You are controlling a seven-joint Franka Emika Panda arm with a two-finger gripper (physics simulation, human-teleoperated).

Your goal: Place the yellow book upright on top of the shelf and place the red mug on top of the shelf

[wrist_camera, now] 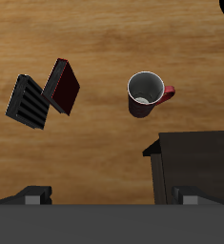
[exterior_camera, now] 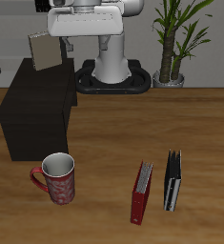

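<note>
yellow book (exterior_camera: 45, 50) upright at shelf's (exterior_camera: 37, 119) back edge | red mug (exterior_camera: 58, 178) on worktop (exterior_camera: 180, 114), about 5 o'clock of shelf | hand fingers in view, open and empty | risk: mug placement could topple the book

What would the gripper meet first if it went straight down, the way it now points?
Probably the bare table, between the red mug and the shelf. The wrist view looks down from high up and its middle shows only wood, but the shelf's edge lies close, so depth leaves some doubt.
</note>
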